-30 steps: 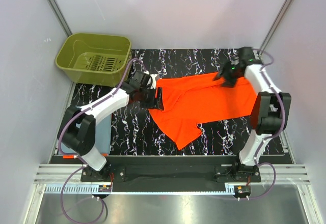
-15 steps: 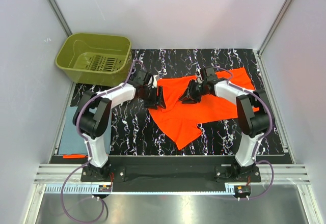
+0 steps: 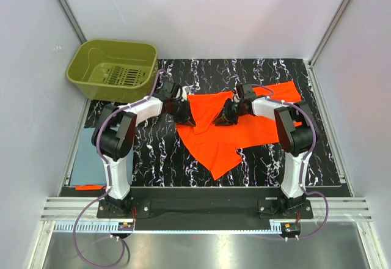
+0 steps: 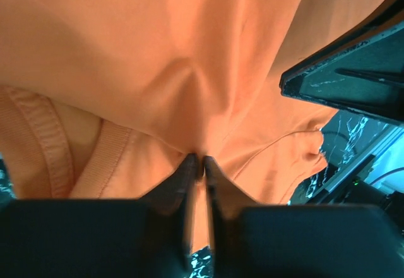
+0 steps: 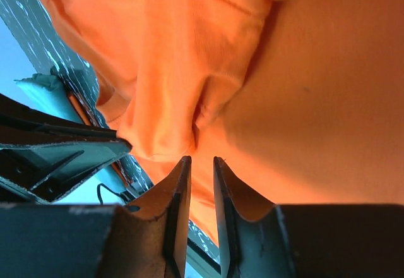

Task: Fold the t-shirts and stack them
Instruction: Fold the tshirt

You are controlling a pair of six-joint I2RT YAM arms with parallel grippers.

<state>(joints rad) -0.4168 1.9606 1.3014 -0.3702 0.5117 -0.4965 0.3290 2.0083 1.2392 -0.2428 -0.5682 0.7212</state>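
Top external view: the orange t-shirt [image 3: 235, 131] lies spread and rumpled across the middle of the black marbled table [image 3: 159, 156], one sleeve pointing toward the near edge; no fold is finished in it. The left gripper [image 3: 186, 116] sits at the shirt's left edge and the right gripper [image 3: 226, 116] near its middle, both low on the cloth and facing one another. The blue-grey t-shirt [image 3: 90, 156] lies well apart at the table's left side as a flat folded rectangle, partly behind the left arm – that one looks done. The olive basket [image 3: 79, 76] stands at the far left corner with no shirt in it.

Left wrist view: the left gripper [image 4: 201, 164] is pinched tight on a pucker of the orange t-shirt [image 4: 158, 50], just by the ribbed collar; creases run out from the pinch.

Right wrist view: the right gripper [image 5: 201, 183] is nearly closed just over the orange cloth [image 5: 303, 101], with only a narrow gap between the jaws; the cloth lies beneath the fingertips.

By my judgement the task is about half along – one shirt folded; the orange one is gripped at one point for its first fold, and the folding and stacking on the blue-grey one remain.
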